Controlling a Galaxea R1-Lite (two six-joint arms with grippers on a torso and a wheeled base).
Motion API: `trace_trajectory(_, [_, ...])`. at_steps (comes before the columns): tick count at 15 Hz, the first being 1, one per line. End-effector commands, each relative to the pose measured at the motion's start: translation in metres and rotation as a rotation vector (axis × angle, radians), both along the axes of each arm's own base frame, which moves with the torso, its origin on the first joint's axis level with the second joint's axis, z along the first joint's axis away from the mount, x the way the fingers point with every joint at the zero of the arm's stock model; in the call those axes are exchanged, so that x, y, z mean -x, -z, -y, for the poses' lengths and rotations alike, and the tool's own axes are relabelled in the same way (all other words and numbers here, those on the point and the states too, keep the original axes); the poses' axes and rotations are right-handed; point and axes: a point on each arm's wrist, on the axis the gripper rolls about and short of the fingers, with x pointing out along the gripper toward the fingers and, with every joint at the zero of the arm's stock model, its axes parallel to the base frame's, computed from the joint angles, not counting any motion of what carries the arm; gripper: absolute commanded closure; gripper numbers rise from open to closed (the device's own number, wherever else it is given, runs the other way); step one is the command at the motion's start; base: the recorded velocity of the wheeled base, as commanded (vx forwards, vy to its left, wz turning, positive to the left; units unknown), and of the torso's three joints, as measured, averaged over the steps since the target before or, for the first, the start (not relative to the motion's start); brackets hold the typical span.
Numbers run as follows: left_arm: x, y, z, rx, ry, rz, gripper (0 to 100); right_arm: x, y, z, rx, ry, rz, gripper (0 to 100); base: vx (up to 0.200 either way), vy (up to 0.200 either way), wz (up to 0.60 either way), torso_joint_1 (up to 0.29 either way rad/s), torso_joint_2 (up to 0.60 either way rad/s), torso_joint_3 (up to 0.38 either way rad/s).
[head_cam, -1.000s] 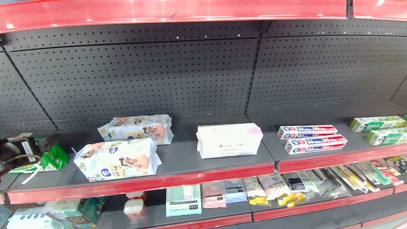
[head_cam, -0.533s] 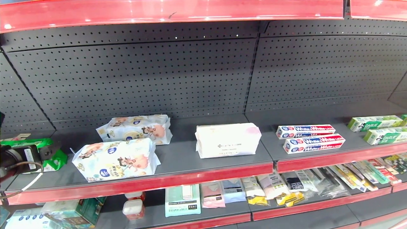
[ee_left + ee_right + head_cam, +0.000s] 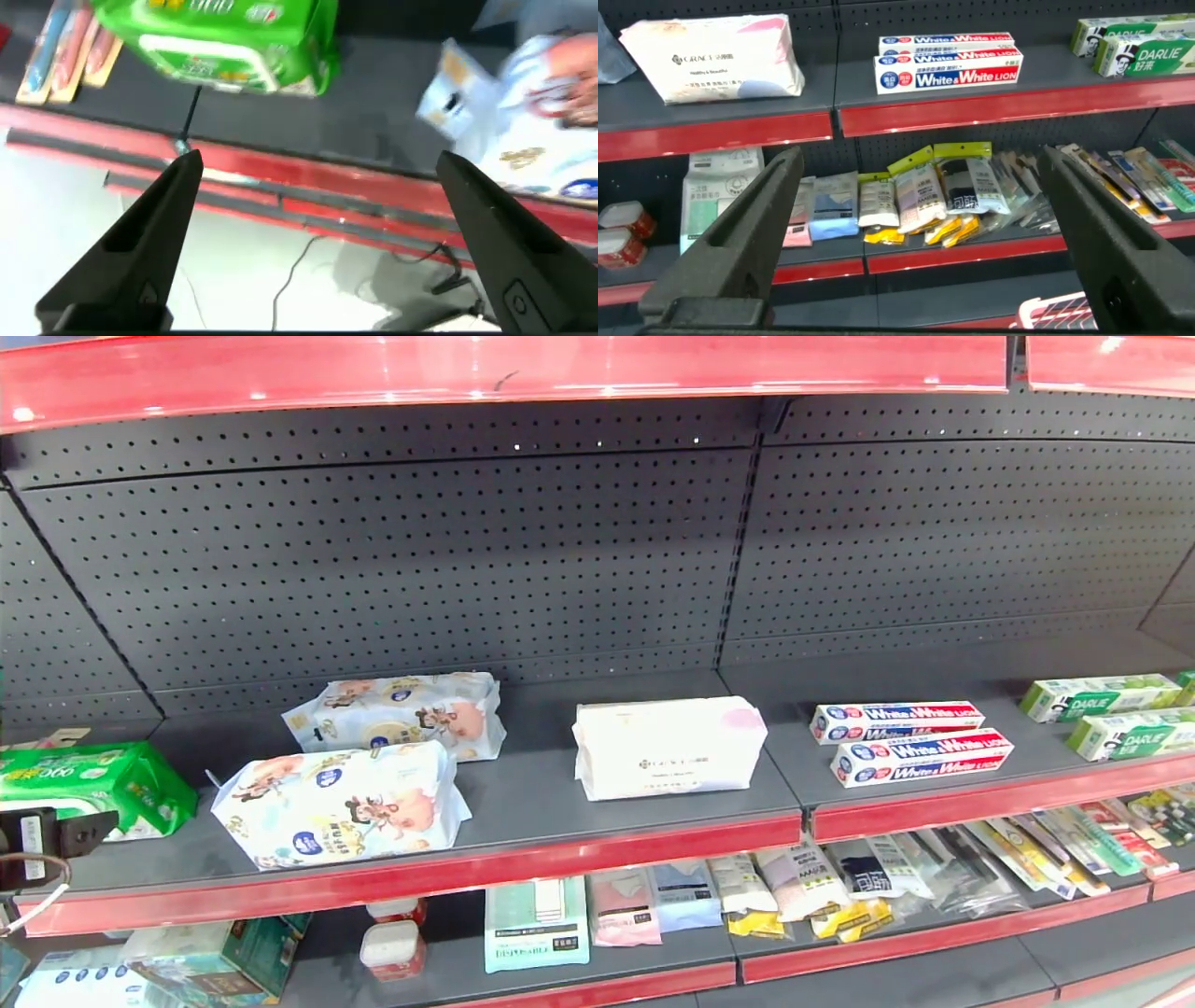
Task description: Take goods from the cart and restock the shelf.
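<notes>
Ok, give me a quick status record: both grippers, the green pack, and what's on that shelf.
green pack: lying at the left end of the shelf
left gripper: open, empty, in front of the shelf edge, apart from the green pack
right gripper: open, empty, facing the shelf
cartoon-print packs: two, right of the green pack
white pack: mid-shelf
red-and-white toothpaste boxes: two, right of the white pack
green toothpaste boxes: far right end

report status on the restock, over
Left gripper open, empty, in front of the shelf edge. Right gripper open, empty. Green pack lying on shelf, left end, ungripped.
</notes>
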Motion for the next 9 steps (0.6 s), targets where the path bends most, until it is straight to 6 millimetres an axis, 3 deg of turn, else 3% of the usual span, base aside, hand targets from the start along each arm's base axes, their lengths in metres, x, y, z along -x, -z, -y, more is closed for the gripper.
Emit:
trace_trajectory(1, [-0.007,0.007,-0.009,0.018,-0.023,-0.040,0,0.000,0.000,0.000,0.000,-0.001,-0.002,0,0.000,0.000,0.00,0.000,0.00,0.000])
trace_trajectory(5, [-0.033,0.022,-0.019,0.053,0.009,-0.057,0,0.000,0.000,0.000,0.000,0.001,-0.002,0,0.000,0.000,0.00,0.000,0.00,0.000])
trace_trajectory(9, [-0.046,0.038,-0.025,0.081,0.024,-0.089,0,0.000,0.000,0.000,0.000,0.001,-0.002,0,0.000,0.000,0.00,0.000,0.00,0.000])
